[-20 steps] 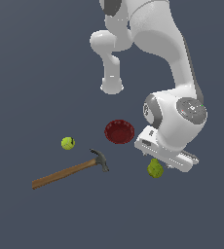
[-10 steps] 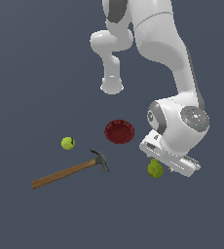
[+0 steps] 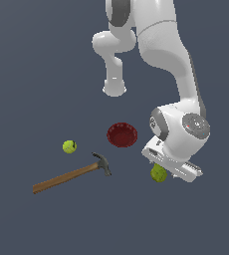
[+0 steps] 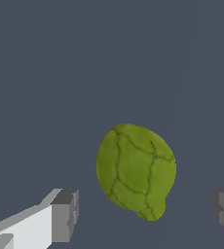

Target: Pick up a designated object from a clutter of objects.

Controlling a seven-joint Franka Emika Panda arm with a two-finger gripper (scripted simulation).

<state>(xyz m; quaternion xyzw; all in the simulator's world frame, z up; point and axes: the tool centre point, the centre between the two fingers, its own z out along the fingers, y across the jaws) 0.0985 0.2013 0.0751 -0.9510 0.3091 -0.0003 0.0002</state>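
The pear is lumpy and yellow-green and lies on the dark floor at the exterior view's right, partly hidden under my hand. In the wrist view the pear lies between and mostly above my two fingertips, with a gap on each side, one fingertip on one side and the other at the frame edge. My gripper is open and empty, directly above the pear. The yellow-green ball, the wooden-handled hammer and the dark red bowl lie to the exterior view's left of it.
The arm's white base stands behind the bowl. The hammer's dark head points toward the pear. The floor is a flat dark grey surface.
My hand has moved lower, toward the pear. The pear, ball, hammer and bowl have not moved.
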